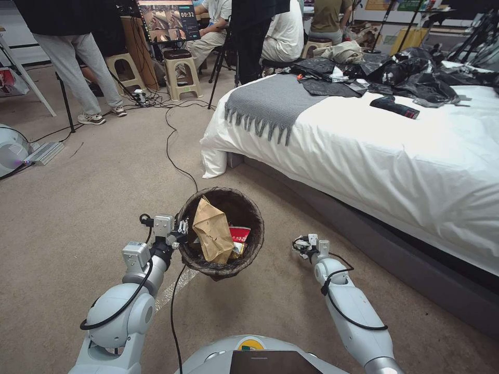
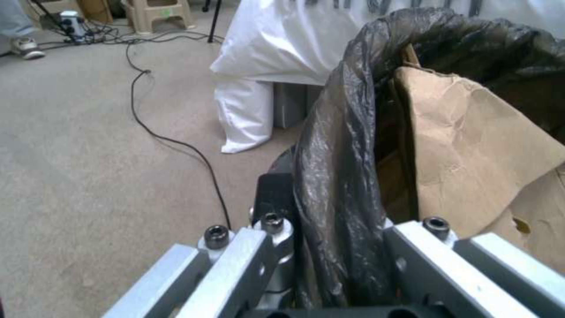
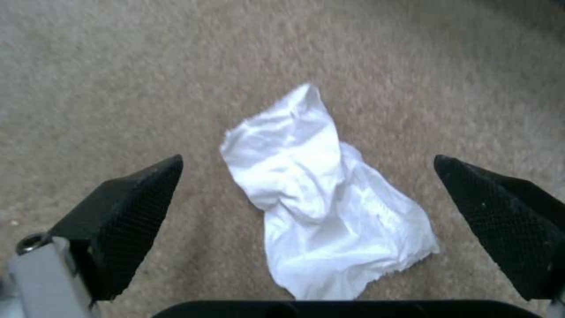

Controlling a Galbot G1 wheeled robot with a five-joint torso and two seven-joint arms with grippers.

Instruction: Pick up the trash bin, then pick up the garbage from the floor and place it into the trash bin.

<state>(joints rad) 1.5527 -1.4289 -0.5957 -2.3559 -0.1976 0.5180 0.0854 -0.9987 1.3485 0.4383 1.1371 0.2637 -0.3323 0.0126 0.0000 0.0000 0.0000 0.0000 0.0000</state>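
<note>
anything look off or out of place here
A crumpled white tissue lies on the carpet between the open right gripper's fingers. The brown paper bag sits inside the trash bin, which the left gripper grips by its rim.

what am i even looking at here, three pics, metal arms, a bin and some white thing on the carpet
It is a wheeled robot with two arms, each ending in a grasping tool. The wide picture comes from its head; the other two come from cameras on its wrists. The left tool is clamped on the bag-lined rim of the trash bin, which holds a crumpled brown paper bag and red scraps. The right tool hangs open above a crumpled white tissue on the carpet, beside a bed.
</note>
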